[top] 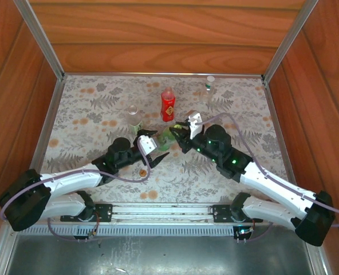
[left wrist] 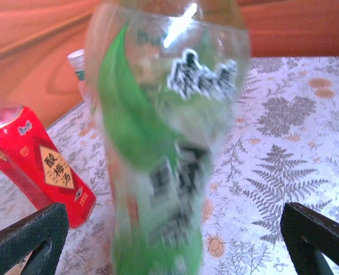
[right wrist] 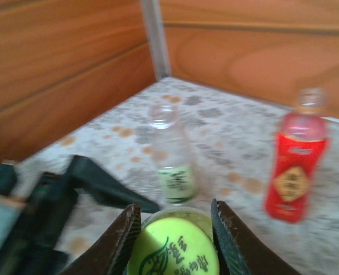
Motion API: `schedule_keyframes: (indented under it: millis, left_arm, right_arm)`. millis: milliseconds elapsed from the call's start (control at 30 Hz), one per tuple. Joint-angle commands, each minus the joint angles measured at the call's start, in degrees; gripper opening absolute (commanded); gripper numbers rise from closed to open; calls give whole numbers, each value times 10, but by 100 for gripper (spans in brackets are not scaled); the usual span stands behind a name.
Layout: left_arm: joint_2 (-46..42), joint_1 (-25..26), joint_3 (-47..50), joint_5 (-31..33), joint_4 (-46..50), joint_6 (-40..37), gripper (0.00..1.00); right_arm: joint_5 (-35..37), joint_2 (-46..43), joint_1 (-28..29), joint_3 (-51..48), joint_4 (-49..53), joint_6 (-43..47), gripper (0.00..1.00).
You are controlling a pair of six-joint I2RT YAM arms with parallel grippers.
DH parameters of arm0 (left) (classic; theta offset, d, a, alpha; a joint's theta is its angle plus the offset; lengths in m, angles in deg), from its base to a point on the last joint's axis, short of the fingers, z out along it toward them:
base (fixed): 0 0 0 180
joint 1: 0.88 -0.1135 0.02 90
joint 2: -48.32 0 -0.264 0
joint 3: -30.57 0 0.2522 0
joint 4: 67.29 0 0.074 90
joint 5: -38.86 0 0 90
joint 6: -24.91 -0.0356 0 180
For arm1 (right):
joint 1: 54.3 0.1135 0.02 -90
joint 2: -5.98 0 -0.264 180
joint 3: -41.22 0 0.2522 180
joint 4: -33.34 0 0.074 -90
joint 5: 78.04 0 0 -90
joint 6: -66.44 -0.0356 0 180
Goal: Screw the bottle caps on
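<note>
Right wrist view: the yellow-green cap [right wrist: 172,249] sits on the green bottle [left wrist: 158,172] at the middle of the table [top: 244,114], clenched from both sides by the right gripper [right wrist: 174,211]. The left gripper [left wrist: 172,220] stands released, jaws wide and clear of that bottle's sides. Beyond, the red bottle [right wrist: 295,169] and a clear labelled bottle [right wrist: 172,163] stand upright.

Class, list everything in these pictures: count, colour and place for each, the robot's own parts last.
green bottle: one, green, mid-table between the claws
cap: one, yellow-green, atop the green bottle
red bottle: one, red, behind the green bottle
clear bottle with green label: one, clear, left of red bottle
clear bottle with white cap: one, clear, back right
table: one, fern print
left claw: one, black, open around the green bottle
right claw: one, black, shut on the cap
</note>
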Motion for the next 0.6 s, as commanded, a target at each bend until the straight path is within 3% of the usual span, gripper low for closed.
schedule_keyframes:
  millis: [0,300,567]
  left_arm:
    - [-18,-3,14,21,-27,79,100]
    - [-51,-4,48,85,-63,104,100]
    - [-67,-6,64,94,-62,96,100]
  right_arm:
    - [87,11,-39,43,45,88,19]
    - [-28,179,-200,151,-27,106,24]
    - [-92,400,-257,356,12,111,25]
